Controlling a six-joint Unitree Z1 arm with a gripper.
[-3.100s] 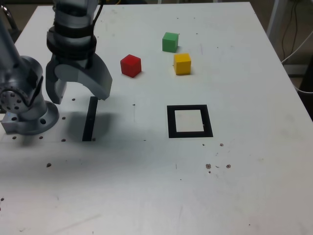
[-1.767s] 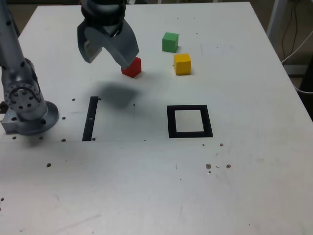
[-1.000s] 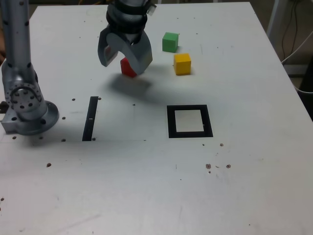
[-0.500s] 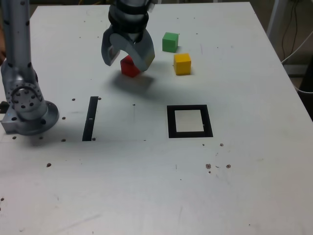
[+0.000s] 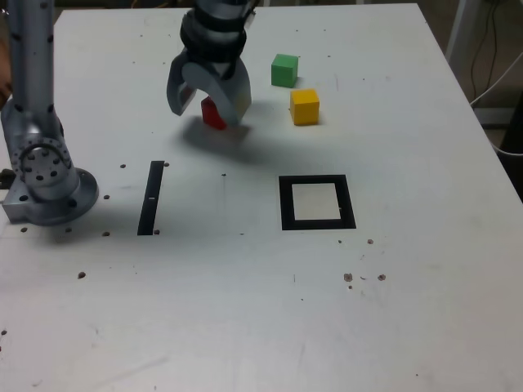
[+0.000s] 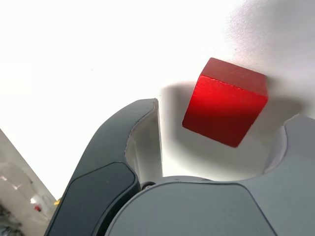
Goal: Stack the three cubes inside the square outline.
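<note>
The red cube (image 6: 224, 103), glossy and sharp-edged with a duller top face, sits on the white table (image 5: 392, 286) between the gripper's (image 6: 221, 108) parted jaws, seemingly untouched, though the exterior view partly hides it.

Arm (image 5: 31, 73): lowered | wrist (image 5: 214, 33): tilted downward | hand (image 5: 206, 118): open, fingers (image 6: 110, 132) apart

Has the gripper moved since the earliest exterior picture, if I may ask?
Yes, the open gripper has moved toward the exterior view's right, from left of the black tape strip to right of it.
</note>
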